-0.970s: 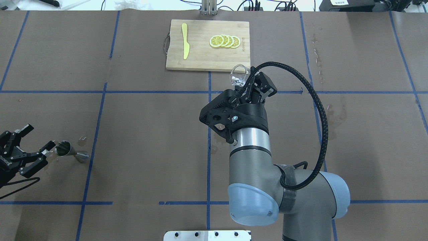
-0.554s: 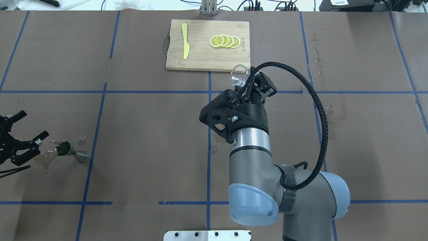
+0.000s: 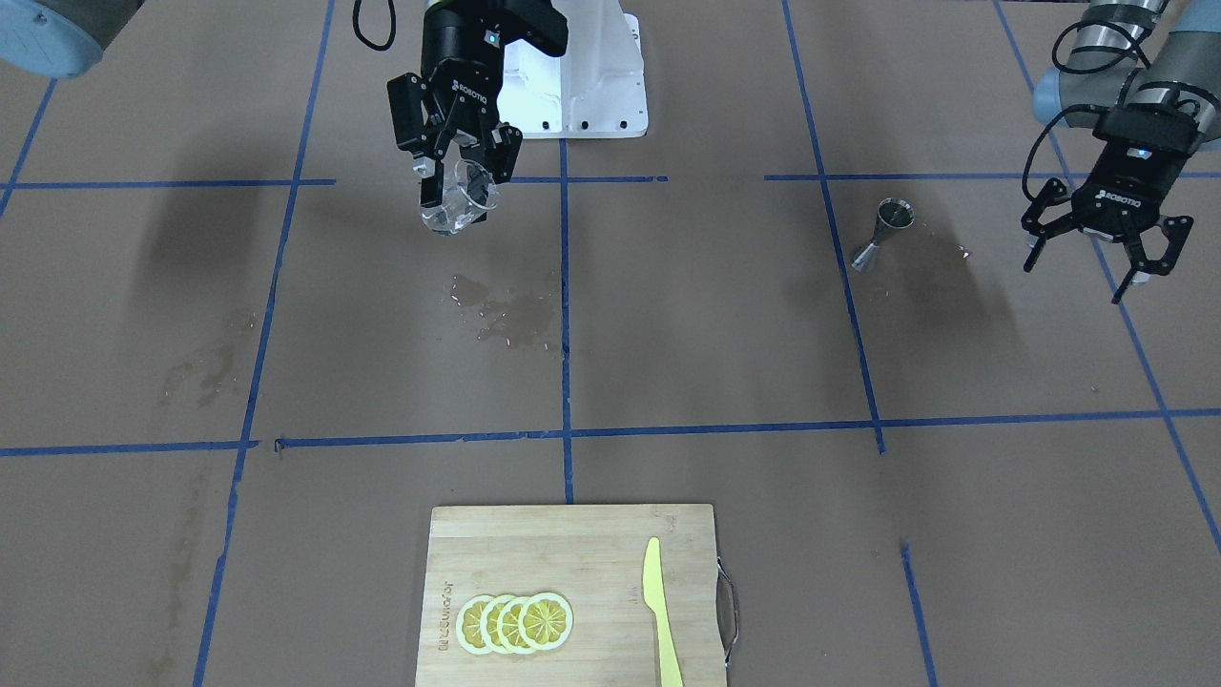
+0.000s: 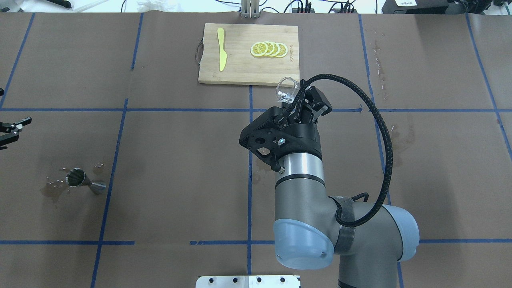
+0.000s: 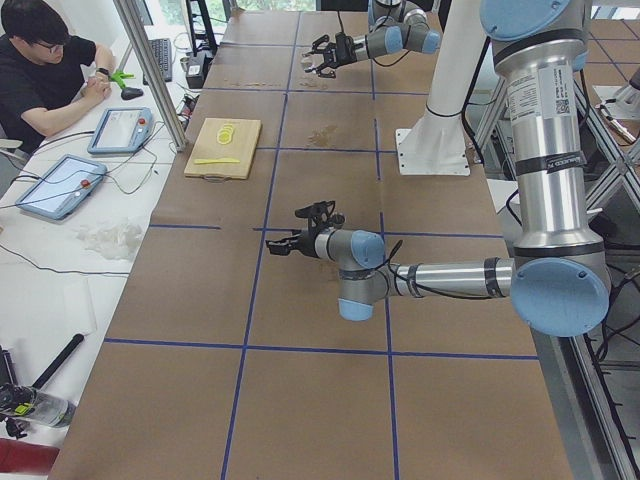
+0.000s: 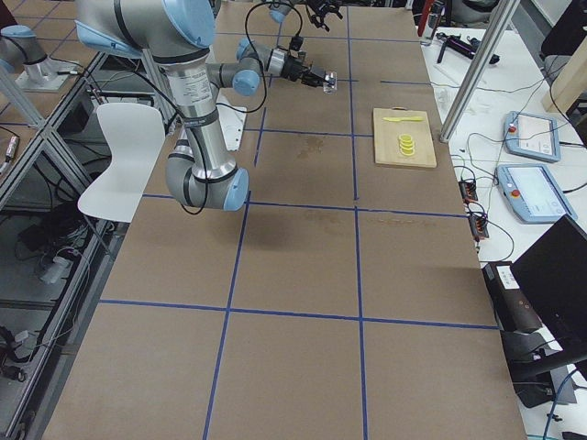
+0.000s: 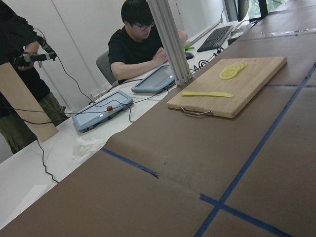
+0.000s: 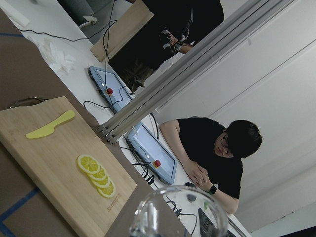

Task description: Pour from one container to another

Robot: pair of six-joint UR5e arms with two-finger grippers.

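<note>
I note a cutting board [image 4: 240,70] carrying lemon slices [image 4: 269,49] and a yellow knife [image 4: 221,49], with nothing obstructing it. Just off the board's robot-side corner, the right gripper [image 3: 463,172] is clamped on a tilted glass cup [image 3: 456,202]. The jigger [image 3: 882,234] stands far from the board beside a wet patch [image 4: 50,190], well apart from the left gripper [image 3: 1086,265], whose fingers are spread. The overhead view cuts that gripper off. I cannot make out the cup's contents.

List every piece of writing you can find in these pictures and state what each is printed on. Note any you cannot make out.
"ROBOTIQ": on the body of the right gripper, which holds the glass.
"ROBOTIQ": on the body of the left gripper.
Brand mark burned into the cutting board: too blurred to read.
White sticker on the left arm: too small to read.
</note>
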